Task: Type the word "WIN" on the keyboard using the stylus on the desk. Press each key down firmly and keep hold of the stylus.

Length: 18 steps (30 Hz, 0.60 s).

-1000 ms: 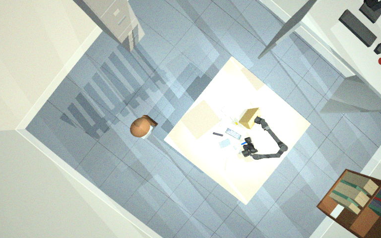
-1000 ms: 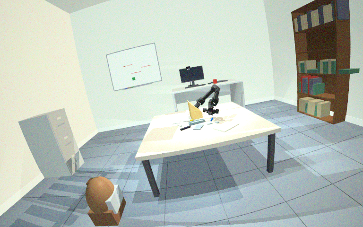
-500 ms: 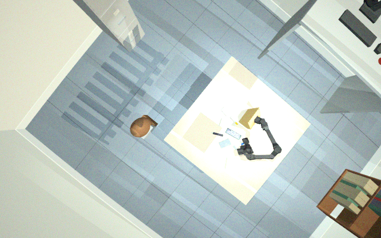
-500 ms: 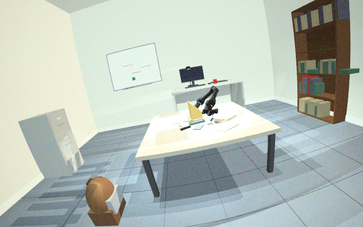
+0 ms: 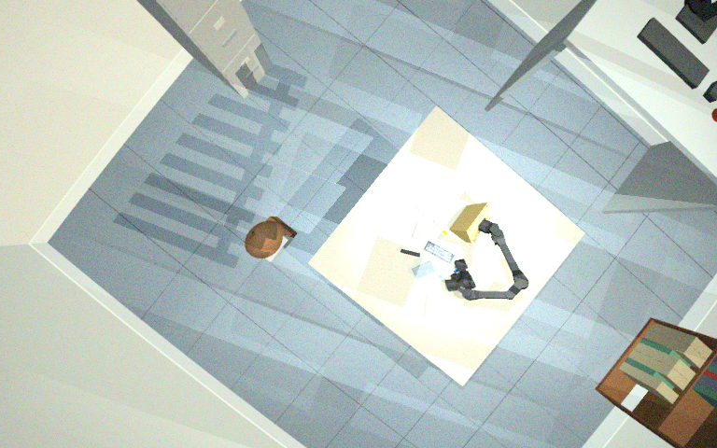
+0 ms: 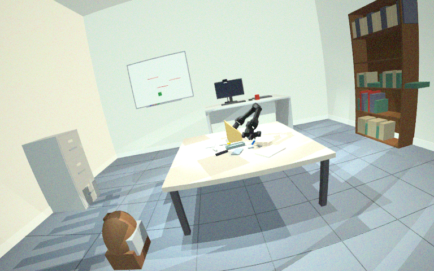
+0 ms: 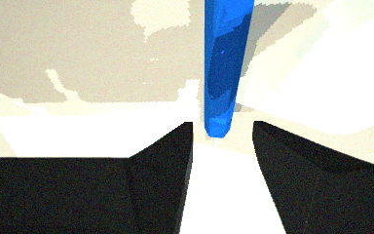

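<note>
I have the white desk (image 6: 307,152) under the black arm (image 5: 510,260), which bends back from beside a tan box (image 5: 469,221). The keyboard (image 5: 438,251) lies just left of my gripper (image 7: 222,146). Its fingers stand partly apart with nothing between them. The blue stylus (image 7: 223,63) lies on the desk just ahead of the gap, its near end almost between the tips.

Arm (image 5: 510,260) bent over desk (image 5: 540,221), hand (image 5: 457,277) near keyboard (image 5: 438,251).
</note>
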Each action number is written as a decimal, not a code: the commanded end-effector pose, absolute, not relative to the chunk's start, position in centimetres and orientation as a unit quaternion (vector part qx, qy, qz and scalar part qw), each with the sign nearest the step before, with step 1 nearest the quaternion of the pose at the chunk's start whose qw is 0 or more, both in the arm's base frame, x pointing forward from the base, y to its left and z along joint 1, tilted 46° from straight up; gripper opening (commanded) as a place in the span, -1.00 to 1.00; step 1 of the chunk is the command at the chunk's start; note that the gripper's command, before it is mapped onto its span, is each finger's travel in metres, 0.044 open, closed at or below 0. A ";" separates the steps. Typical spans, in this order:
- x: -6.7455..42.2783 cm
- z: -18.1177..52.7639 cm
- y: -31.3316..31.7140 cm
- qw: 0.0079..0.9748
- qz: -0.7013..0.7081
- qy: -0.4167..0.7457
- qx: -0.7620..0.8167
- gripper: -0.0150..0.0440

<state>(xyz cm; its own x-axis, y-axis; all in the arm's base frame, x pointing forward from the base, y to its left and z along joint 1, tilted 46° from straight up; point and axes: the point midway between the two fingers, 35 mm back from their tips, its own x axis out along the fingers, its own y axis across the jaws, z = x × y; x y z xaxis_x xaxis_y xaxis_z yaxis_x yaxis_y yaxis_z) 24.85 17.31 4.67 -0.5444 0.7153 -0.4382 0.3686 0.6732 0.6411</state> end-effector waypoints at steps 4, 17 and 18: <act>24.8 4.2 17.8 0.351 0.244 0.844 0.325 0.02; 24.6 3.3 18.8 0.351 0.244 0.844 0.325 0.02; 24.6 3.2 18.8 0.351 0.244 0.844 0.325 0.02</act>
